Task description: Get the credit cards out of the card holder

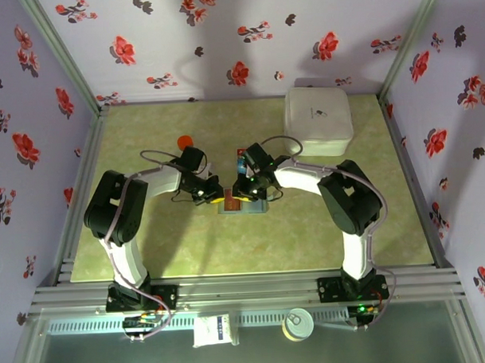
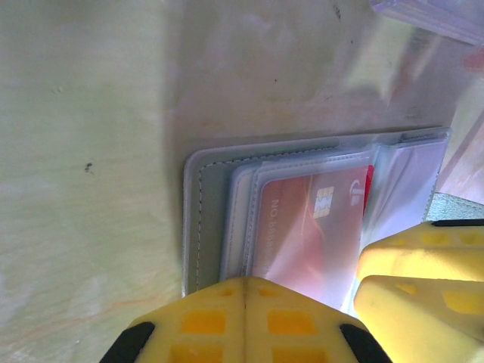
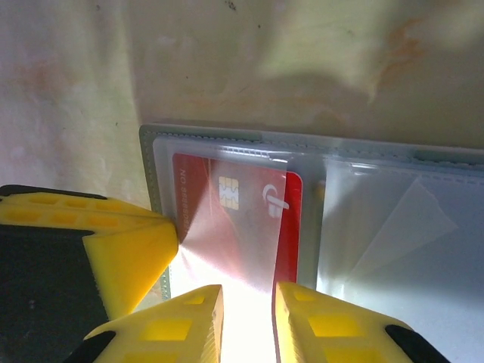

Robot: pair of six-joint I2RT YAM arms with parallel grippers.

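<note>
- card holder (image 1: 243,205) lies open and flat at the middle of the tabletop (image 1: 149,248), both panels spread; grey stitched edge (image 2: 198,227) shows in the left wrist view
- red card (image 3: 197,197) sits in a clear pocket of one panel, chip and pale logo facing up; its bright red edge peeks out at its 3 o'clock side, not covered by the clear sheet
- other panel, at 3 o'clock of the red card in the right wrist view, carries pale clear pockets; what they hold I cannot tell
- left gripper (image 1: 209,195) is at the holder's 9 o'clock end in the top view; its yellow fingers (image 2: 204,321) are pressed together, tips meeting at the holder's edge beside the red card
- right gripper (image 1: 249,189) comes in from the holder's 12 o'clock side in the top view; a narrow gap stands between its fingers (image 3: 189,325), tips over the edge of the red card's pocket; glare hides whether they touch it
- the two grippers are just beside each other over the same panel
- white square box (image 1: 318,121) sits at 1 o'clock of the holder, well apart; small orange-red round thing (image 1: 184,141) at 10 o'clock, behind the left gripper
</note>
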